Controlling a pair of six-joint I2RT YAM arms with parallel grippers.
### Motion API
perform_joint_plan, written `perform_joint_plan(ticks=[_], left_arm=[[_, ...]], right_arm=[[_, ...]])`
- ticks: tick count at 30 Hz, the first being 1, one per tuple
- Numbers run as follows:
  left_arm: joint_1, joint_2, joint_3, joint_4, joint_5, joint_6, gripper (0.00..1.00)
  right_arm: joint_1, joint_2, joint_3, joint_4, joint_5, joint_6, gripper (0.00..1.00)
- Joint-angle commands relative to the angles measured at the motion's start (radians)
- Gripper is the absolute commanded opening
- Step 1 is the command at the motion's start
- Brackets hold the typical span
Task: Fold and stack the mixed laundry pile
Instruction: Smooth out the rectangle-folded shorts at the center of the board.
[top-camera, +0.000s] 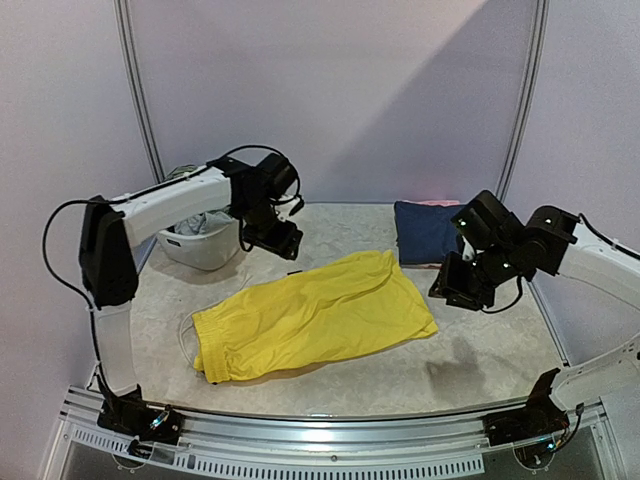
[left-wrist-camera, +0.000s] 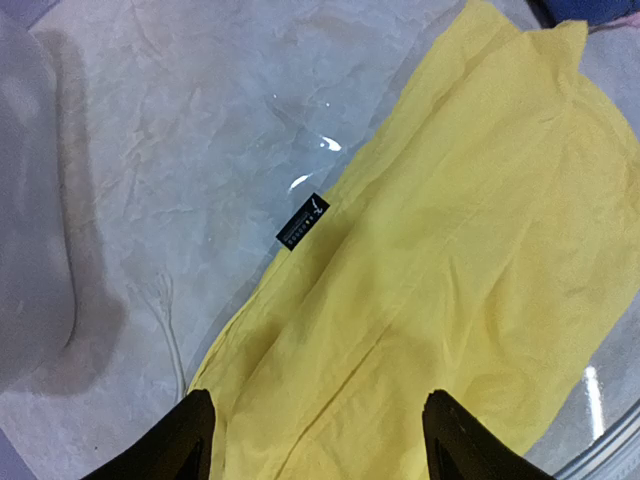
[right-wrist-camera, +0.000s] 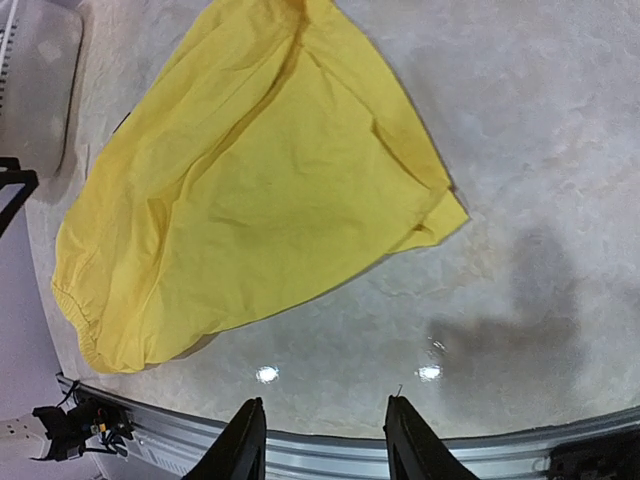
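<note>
One navy piece (top-camera: 425, 232) is sitting folded; yellow shorts (top-camera: 315, 312) are lying unfolded on the counter (top-camera: 480, 360); grey pieces (top-camera: 195, 222) are waiting in the tub (top-camera: 205, 252). Left end effector (top-camera: 272, 238) and right end effector (top-camera: 460, 285) are hovering wide, empty.

Before me the yellow garment (top-camera: 315, 312) lies flat, centred, waistband toward eight o'clock; a folded navy piece (top-camera: 425, 232) sits at two o'clock.
</note>
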Motion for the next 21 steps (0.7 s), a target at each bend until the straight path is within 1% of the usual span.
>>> perform_joint_plan(ticks=[1,4,7,8,12,14,17,19,21], left_arm=[[-0.003,-0.179,-0.109,-0.027,0.022,-0.053,0.71],[-0.003,-0.286,-0.272,0.004,0.062,-0.061,0.66],[0.002,-0.371,-0.435,0.033,0.061,-0.061,0.6],[0.007,-0.394,-0.479,0.037,0.056,-0.064,0.57],[0.031,-0.463,-0.634,0.088,0.062,-0.078,0.56],[0.044,-0.472,-0.685,0.111,0.091,-0.085,0.55],[0.05,-0.455,-0.723,0.122,0.085,-0.095,0.54],[0.05,-0.447,-0.743,0.127,0.074,-0.1,0.54],[0.051,-0.439,-0.762,0.128,0.059,-0.102,0.54]], right_arm=[[0.014,0.135,0.08,0.14,-0.103,-0.108,0.4],[0.042,0.255,0.156,0.212,-0.131,-0.141,0.37],[0.083,0.366,0.252,0.295,-0.155,-0.159,0.31],[0.095,0.426,0.285,0.319,-0.169,-0.165,0.29],[0.141,0.606,0.405,0.417,-0.256,-0.184,0.22],[0.154,0.686,0.455,0.445,-0.298,-0.193,0.18],[0.164,0.806,0.508,0.436,-0.337,-0.212,0.13],[0.164,0.854,0.5,0.434,-0.343,-0.222,0.11],[0.165,0.879,0.454,0.449,-0.342,-0.223,0.09]])
